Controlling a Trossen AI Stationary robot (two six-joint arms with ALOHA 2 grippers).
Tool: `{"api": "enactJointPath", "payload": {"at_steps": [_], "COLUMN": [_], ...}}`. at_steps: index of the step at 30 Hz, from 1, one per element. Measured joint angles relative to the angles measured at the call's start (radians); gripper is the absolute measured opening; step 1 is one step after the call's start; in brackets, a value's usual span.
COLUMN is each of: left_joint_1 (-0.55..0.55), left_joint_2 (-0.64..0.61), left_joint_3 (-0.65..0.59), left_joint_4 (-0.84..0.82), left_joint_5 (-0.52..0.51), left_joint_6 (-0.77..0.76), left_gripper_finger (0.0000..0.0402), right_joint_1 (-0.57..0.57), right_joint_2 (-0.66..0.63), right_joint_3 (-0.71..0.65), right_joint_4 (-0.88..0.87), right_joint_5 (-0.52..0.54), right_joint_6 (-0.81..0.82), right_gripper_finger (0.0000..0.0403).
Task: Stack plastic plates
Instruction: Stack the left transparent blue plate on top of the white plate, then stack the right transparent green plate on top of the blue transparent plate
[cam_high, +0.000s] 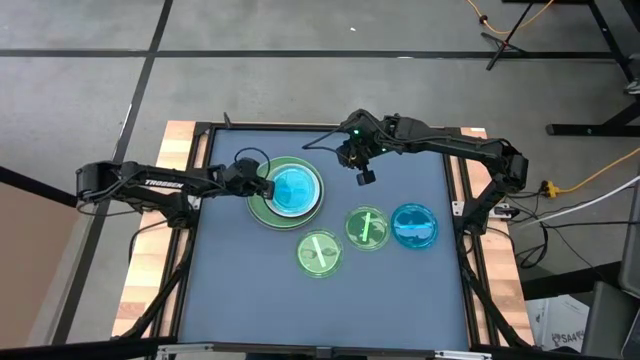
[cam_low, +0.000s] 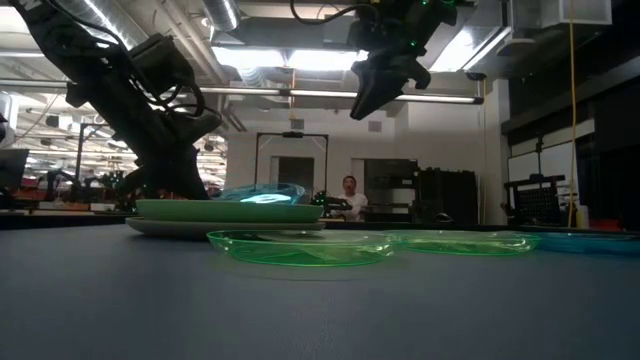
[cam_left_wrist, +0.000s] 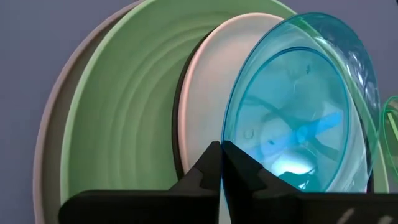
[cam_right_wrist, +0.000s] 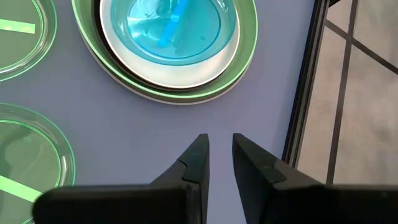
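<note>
While the stack (cam_high: 285, 190) sits at the left-centre of the desk (cam_high: 400, 300), three small plates lie loose to its right: a green plate (cam_high: 320, 253) nearest the front, a second green plate (cam_high: 367, 227) beside it, and a blue plate (cam_high: 414, 225) farthest right, just beside that one. The stack itself reads, from the bottom, as a grey plate (cam_left_wrist: 46, 149), a light green plate (cam_left_wrist: 124, 124), a thin dark rim that looks like the black plate, a white plate (cam_left_wrist: 205, 93), and a translucent blue plate (cam_left_wrist: 298, 106) on top.

The left gripper (cam_left_wrist: 221, 155) is low at the stack's left edge, its jaws pressed together on the near rim of the top blue plate, which the low view shows tilted rather than seated flat. The right gripper (cam_right_wrist: 217, 152) hangs high above the desk to the right of the stack, jaws slightly parted and holding nothing.

My main worry is that top plate: if the left jaws let go while it is canted, it may settle off-centre or slide off the white one. Pulling back without a clean release could drag it, or nudge the whole stack sideways. The three loose plates are thin and lie flat, so gripping their rims could go wrong, and the second green and the blue one sit close enough that reaching for one may disturb the other.
</note>
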Motion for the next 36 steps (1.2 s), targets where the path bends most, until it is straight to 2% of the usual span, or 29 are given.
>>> {"api": "enactJointPath", "payload": {"at_steps": [15,27,36], "left_joint_1": [0.0,0.0,0.0], "left_joint_2": [0.0,-0.032,-0.106], "left_joint_3": [0.0,0.0,0.0], "left_joint_4": [0.0,-0.001,0.0], "left_joint_5": [0.003,0.008,0.008], "left_joint_6": [-0.001,0.003,0.007], "left_gripper_finger": [0.0065,0.0071,0.0071], "right_joint_1": [0.0,0.0,0.001], "right_joint_2": [0.0,0.0,0.0], "right_joint_3": [0.0,0.0,0.0], "right_joint_4": [-0.003,-0.013,-0.042], "right_joint_5": [0.0,0.0,0.0], "right_joint_6": [0.0,0.0,0.0], "right_gripper_finger": [0.006,0.006,0.006]}}
